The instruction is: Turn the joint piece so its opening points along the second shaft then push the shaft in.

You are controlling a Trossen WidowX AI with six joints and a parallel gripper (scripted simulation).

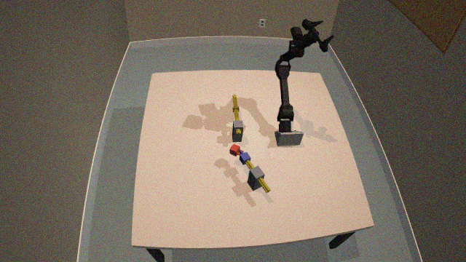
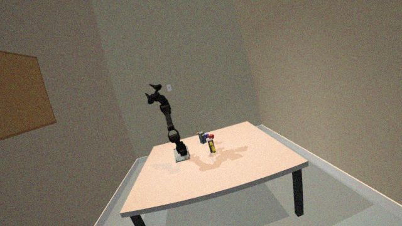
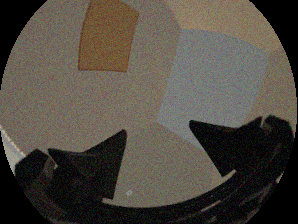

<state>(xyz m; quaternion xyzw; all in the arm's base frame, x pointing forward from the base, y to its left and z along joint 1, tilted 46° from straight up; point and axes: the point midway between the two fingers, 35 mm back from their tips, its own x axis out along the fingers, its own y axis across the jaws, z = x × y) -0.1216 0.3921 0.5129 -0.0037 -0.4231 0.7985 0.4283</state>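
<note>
The red square joint piece (image 1: 235,149) (image 2: 211,136) hangs on a blue hinge piece (image 1: 245,157) (image 2: 206,135) at the end of a yellow shaft (image 1: 264,185). That shaft is fixed in a grey block (image 1: 255,177) (image 2: 201,137). The second yellow shaft (image 1: 236,108) (image 2: 211,147) sits in another grey block (image 1: 237,130) and sticks out mostly behind it. Its front end stands short of the red piece. My gripper (image 1: 325,30) (image 2: 150,90) (image 3: 158,128) is open and empty. It is raised high behind the arm's base (image 1: 289,138) (image 2: 181,155) and points away from the table, far from both shafts.
The parts stand near the middle of a pale table (image 1: 182,204) (image 2: 239,169). The wrist view shows only walls, floor and a brown wall panel (image 3: 107,32) (image 2: 19,94) (image 1: 433,18).
</note>
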